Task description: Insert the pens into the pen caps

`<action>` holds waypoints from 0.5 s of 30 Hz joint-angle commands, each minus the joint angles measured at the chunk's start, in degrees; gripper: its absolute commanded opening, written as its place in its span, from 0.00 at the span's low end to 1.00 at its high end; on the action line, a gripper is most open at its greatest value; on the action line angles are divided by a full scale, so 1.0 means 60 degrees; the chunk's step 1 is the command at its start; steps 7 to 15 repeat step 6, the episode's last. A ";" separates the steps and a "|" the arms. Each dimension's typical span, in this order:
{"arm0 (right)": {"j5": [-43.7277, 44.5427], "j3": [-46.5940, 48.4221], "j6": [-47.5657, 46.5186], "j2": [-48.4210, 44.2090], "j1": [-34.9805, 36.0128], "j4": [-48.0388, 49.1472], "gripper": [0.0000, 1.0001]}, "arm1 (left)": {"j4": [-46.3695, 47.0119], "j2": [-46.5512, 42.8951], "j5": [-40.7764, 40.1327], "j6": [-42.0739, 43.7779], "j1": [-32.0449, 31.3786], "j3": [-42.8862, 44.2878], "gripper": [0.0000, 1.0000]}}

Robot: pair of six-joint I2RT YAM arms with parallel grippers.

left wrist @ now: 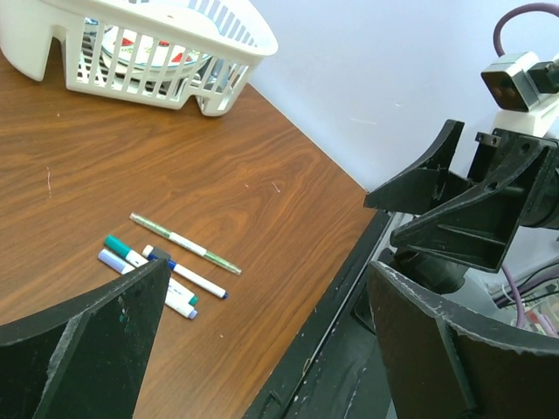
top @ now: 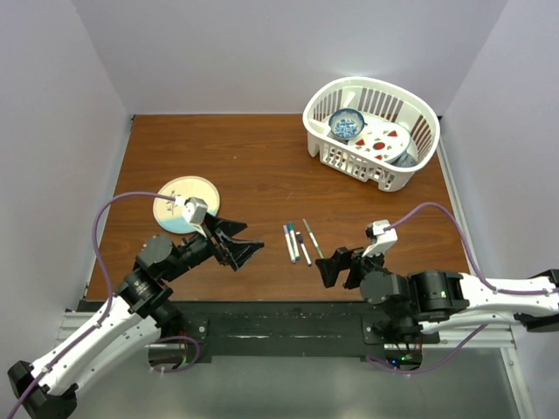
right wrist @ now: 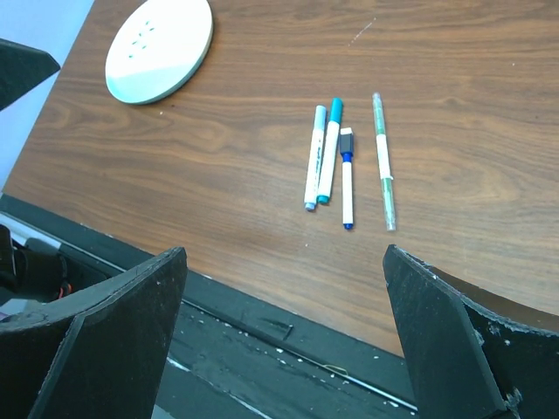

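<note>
Several thin pens lie side by side on the brown table between my two grippers. In the right wrist view they are a lavender-ended pen [right wrist: 314,159], a teal-ended pen [right wrist: 329,150], a white pen [right wrist: 347,182] with a blue tip and a dark grey piece at its far end, and a slim green pen [right wrist: 383,162]. They also show in the top view [top: 297,242] and the left wrist view [left wrist: 179,271]. I see no loose pen caps. My left gripper [top: 249,253] [left wrist: 269,288] is open and empty left of the pens. My right gripper [top: 336,266] [right wrist: 286,262] is open and empty on their right, near the front edge.
A pale round plate [top: 186,203] [right wrist: 159,48] lies at the left behind my left gripper. A white basket [top: 371,131] [left wrist: 140,48] holding dishes stands at the back right. The table's black front edge [right wrist: 262,323] runs just below both grippers.
</note>
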 commanded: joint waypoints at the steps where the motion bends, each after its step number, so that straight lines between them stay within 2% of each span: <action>1: 0.0757 0.0434 0.0211 -0.0043 0.0011 -0.0041 0.99 | 0.0364 -0.0161 0.0142 0.0214 -0.0052 -0.0108 1.00; 15: 0.0494 0.0391 -0.0184 -0.0014 0.0011 0.0427 0.99 | 0.0424 -0.0190 0.0186 0.0199 -0.0052 -0.0109 1.00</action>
